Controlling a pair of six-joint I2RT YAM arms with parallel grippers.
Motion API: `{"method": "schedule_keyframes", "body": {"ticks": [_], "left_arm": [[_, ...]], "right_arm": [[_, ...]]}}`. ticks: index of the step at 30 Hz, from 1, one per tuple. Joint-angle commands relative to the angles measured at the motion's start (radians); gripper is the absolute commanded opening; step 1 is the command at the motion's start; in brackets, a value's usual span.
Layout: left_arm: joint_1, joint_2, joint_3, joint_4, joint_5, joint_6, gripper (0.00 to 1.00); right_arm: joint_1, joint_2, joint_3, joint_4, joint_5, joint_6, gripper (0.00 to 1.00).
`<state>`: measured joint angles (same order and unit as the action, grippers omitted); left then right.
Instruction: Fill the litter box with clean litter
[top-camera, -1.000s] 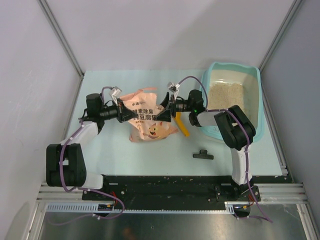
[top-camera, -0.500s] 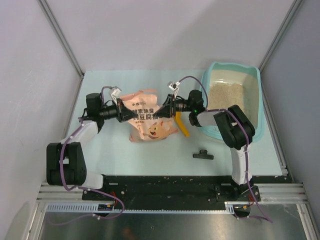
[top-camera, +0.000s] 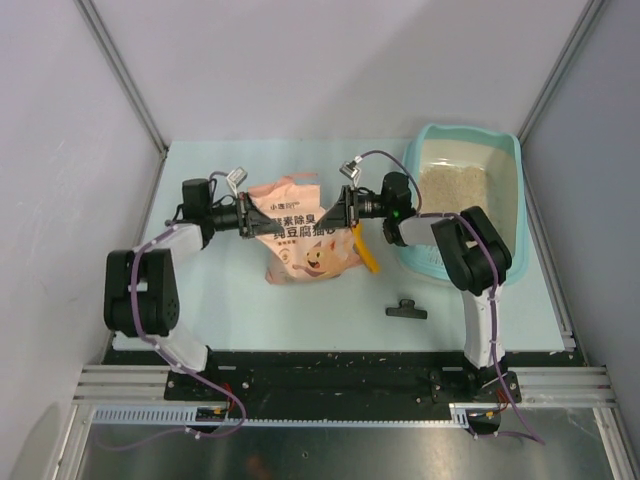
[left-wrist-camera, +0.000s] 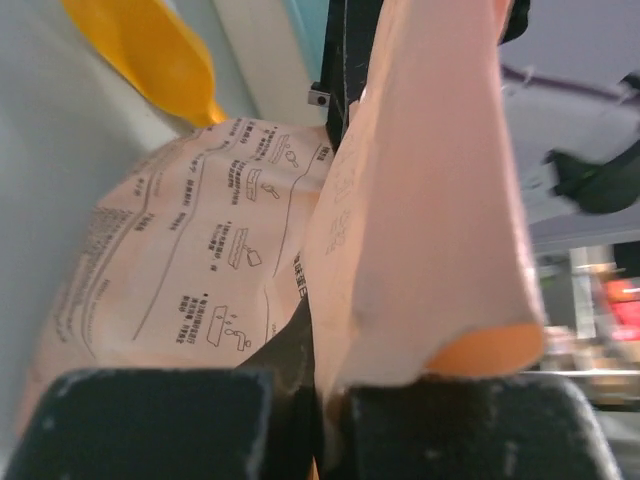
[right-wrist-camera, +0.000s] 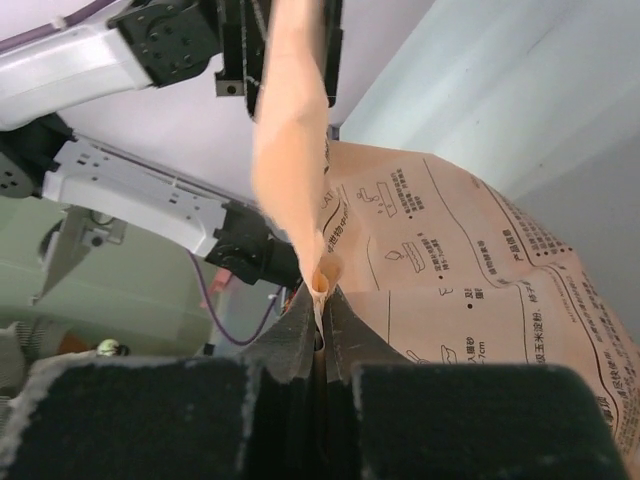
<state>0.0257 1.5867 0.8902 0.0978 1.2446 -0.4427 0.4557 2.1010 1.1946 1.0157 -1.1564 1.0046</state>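
The light-teal litter box (top-camera: 468, 131) stands at the back right with pale beige clean litter (top-camera: 452, 188) spread inside it. Left of it, a pink-orange printed bag (top-camera: 300, 238) is stretched between both arms. My left gripper (top-camera: 251, 218) is shut on the bag's upper left edge, and its pinch shows close up in the left wrist view (left-wrist-camera: 322, 385). My right gripper (top-camera: 340, 212) is shut on the upper right edge, with the bag's folded seam (right-wrist-camera: 322, 280) squeezed between the jaws (right-wrist-camera: 320, 330). The bag's lower part rests on the table.
A yellow scoop (top-camera: 366, 250) lies between the bag and the litter box, partly under the right gripper. A small black clip (top-camera: 406, 310) lies nearer the front. Grey walls close in on both sides of the pale table (top-camera: 300, 320).
My right gripper has shut on the bag's right edge. Both arms have shifted slightly right, and the bag's top edge is now pulled taut and raised a little.
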Motion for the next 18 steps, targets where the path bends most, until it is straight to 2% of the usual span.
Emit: {"method": "schedule_keyframes", "body": {"ticks": [1, 5, 7, 8, 14, 18], "left_arm": [[0.025, 0.113, 0.076, -0.026, 0.202, -0.330, 0.00], [0.036, 0.120, 0.128, -0.026, 0.205, -0.361, 0.00], [0.043, 0.127, 0.162, -0.026, 0.208, -0.384, 0.00], [0.043, 0.134, 0.156, -0.026, 0.213, -0.410, 0.00], [0.091, 0.137, 0.092, -0.029, 0.193, -0.498, 0.00], [0.114, 0.128, 0.043, -0.030, 0.171, -0.539, 0.00]], "right_arm": [[-0.060, -0.041, 0.106, -0.080, -0.123, 0.126, 0.00], [-0.092, -0.009, 0.132, -0.103, -0.154, 0.235, 0.00], [-0.121, -0.004, 0.143, -0.184, -0.132, 0.235, 0.00], [-0.127, -0.004, 0.152, -0.286, -0.125, 0.223, 0.00], [-0.137, 0.013, 0.264, -0.575, -0.103, 0.164, 0.00], [-0.123, 0.053, 0.312, -0.615, -0.103, 0.192, 0.00]]}}
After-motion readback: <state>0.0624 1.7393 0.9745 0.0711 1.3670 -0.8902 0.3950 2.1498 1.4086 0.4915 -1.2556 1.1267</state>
